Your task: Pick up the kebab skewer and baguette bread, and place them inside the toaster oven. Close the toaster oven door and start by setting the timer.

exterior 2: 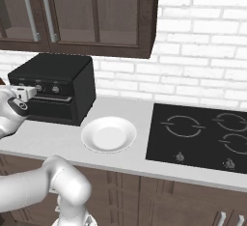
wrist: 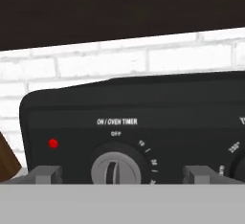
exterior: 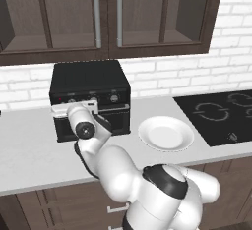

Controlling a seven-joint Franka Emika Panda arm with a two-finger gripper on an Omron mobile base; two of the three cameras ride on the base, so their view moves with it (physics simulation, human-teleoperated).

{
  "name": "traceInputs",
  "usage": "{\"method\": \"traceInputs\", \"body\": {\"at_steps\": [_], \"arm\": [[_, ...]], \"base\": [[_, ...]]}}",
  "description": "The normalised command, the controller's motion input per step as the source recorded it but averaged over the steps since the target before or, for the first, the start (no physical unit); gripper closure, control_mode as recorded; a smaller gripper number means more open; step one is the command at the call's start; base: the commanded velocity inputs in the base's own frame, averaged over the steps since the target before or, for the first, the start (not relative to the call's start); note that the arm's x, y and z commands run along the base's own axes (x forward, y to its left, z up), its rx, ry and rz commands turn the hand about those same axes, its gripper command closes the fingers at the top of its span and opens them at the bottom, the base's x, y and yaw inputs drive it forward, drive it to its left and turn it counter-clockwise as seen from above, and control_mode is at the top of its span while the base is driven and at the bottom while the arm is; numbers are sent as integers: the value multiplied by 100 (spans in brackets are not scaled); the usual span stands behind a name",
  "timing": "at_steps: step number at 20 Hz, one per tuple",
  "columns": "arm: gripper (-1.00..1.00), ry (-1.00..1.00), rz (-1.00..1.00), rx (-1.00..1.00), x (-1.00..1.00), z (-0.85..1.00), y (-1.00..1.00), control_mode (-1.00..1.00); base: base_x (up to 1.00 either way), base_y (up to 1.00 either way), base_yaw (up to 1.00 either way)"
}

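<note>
I see the gripper (wrist: 117, 174) wide open in the hand view, fingertips (wrist: 44, 174) straddling the timer knob (wrist: 116, 168) at bottom centre, holding nothing, red light (wrist: 53, 143) lower left. Base views give context instead: oven (exterior: 91, 99) left of centre on the counter (exterior: 29, 150), door (exterior: 114, 119) shut as far as I can tell. Plate (exterior 2: 109, 134) right of the oven is bare; skewer and baguette not visible to me.

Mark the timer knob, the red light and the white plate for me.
timer knob (wrist: 116, 170), hand view, centre of the grey dial between the fingers.
red light (wrist: 53, 143), hand view, on the lit dot itself.
white plate (exterior: 185, 136), left base view, right side of the rim.
</note>
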Motion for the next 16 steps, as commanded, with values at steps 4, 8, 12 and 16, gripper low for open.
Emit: {"method": "traceInputs", "body": {"at_steps": [4, 8, 12, 16], "arm": [[-100, 0, -7, 0, 0, 0, 4, -100], [-100, 0, -2, 0, 0, 0, 9, -100], [-100, 0, 0, 0, 9, 0, 0, -100], [-100, 0, 0, 0, 12, 0, -6, -100]], "base": [[0, 0, 0], [0, 0, 0], [0, 0, 0], [0, 0, 0]]}}
